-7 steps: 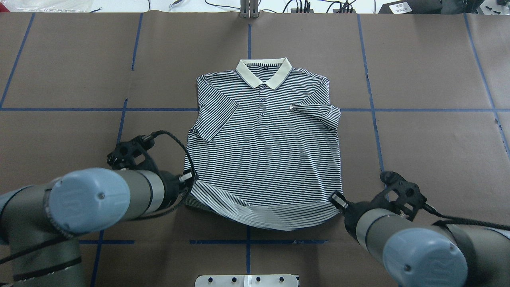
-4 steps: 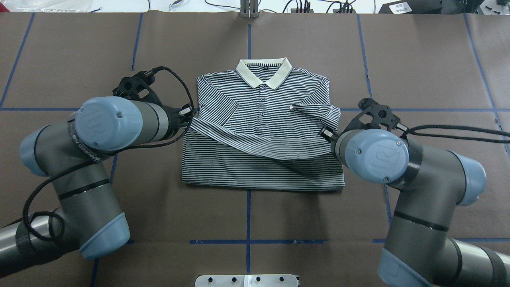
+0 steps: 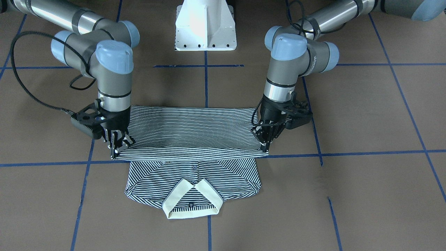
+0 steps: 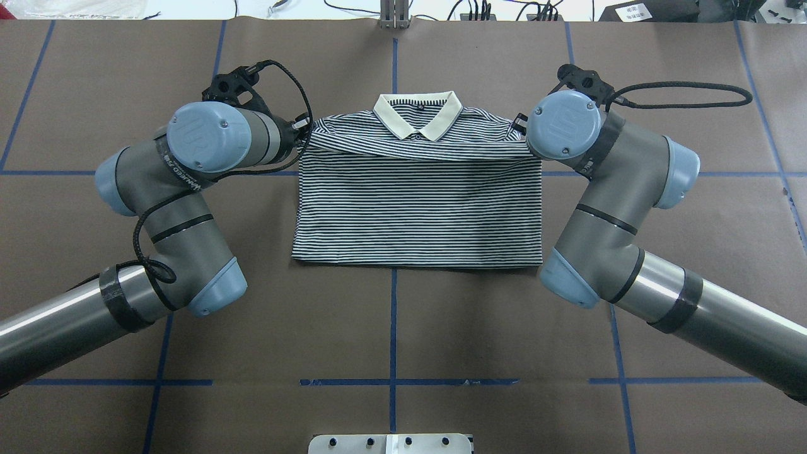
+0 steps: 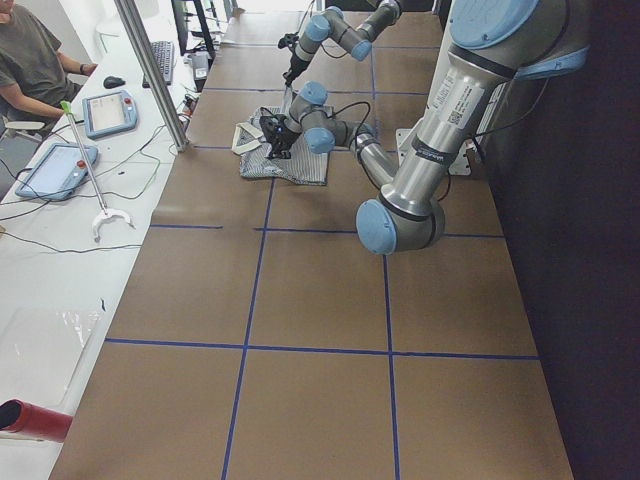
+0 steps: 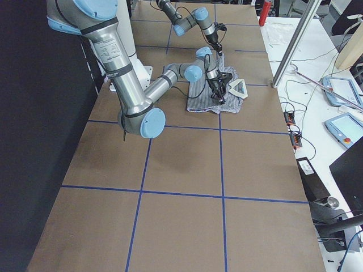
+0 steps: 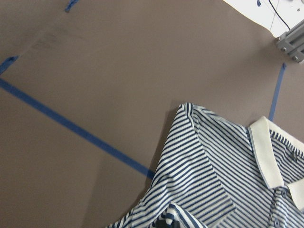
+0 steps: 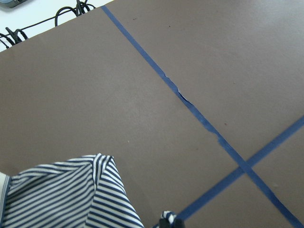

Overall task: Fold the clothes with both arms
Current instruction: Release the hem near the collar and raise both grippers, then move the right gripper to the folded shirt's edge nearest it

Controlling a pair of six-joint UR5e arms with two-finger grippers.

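My left gripper (image 3: 266, 146) is pinched tight on one corner of the hem of the polo shirt (image 3: 191, 129), fingers pointing down and drawn together on the striped cloth. My right gripper (image 3: 116, 149) is clamped the same way on the opposite hem corner. The hem runs stretched in a nearly straight line between the two of them. That held edge hangs a little above the layer beneath. The shirt lies in the middle of the table (image 4: 403, 328), its lower half doubled over its upper half. The crease is on the side nearest my base, and the held hem crosses the chest just short of the cream collar (image 4: 416, 118), which is uncovered. The shoulders show beyond the hem on either side of the collar. Each gripper hangs beside a shoulder at the shirt's outer edge, my left arm (image 4: 189, 189) and right arm (image 4: 605, 189) bent in from either side. By count: one shirt, two grippers, two arms, and one white pedestal (image 3: 205, 28) behind, on brown covering crossed by blue tape lines.
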